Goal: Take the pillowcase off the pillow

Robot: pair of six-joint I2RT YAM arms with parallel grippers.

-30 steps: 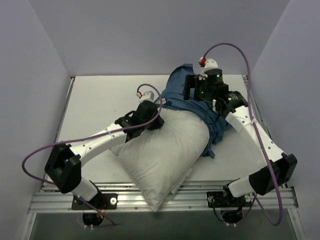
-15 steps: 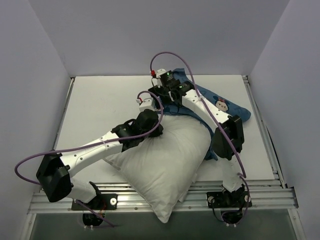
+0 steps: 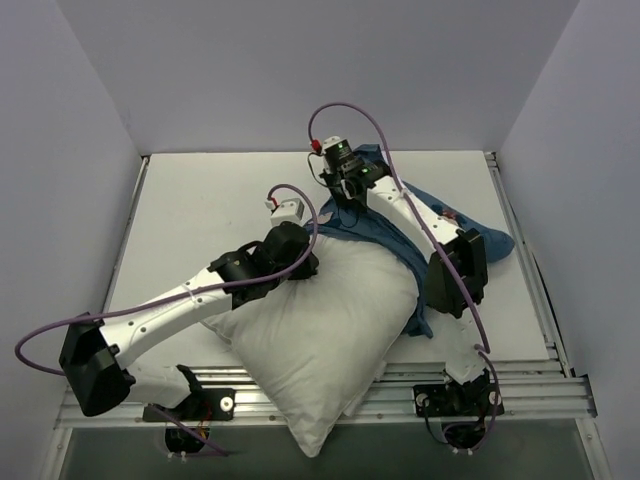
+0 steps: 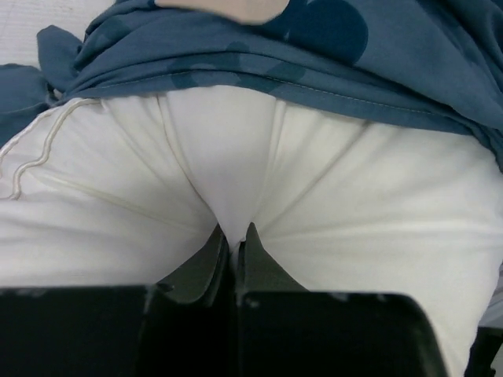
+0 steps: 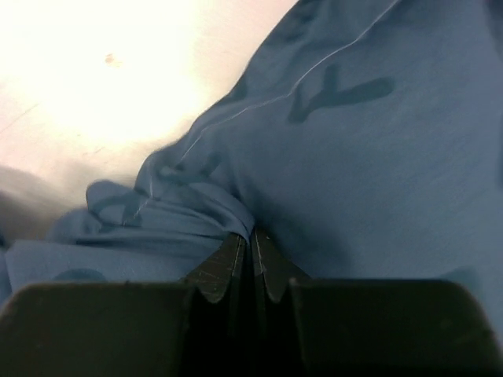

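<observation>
Shifted nearer since the earlier frame, the pillow (image 3: pixel 320 330) is pinched at its far edge by the closed left gripper (image 4: pixel 234 236). Beyond, the soft, light pillowcase (image 5: pixel 377 157), bunched there, is clamped at a gathered fold by the right gripper (image 5: pixel 251 236).

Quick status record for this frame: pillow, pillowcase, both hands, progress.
pillow: mostly bare, near corner overhanging the table edge
pillowcase: bunched at pillow's far end, hem lying across it
left hand: shut, pinching white pillow fabric
right hand: shut, pinching a pillowcase fold
progress: pillowcase not fully off
</observation>
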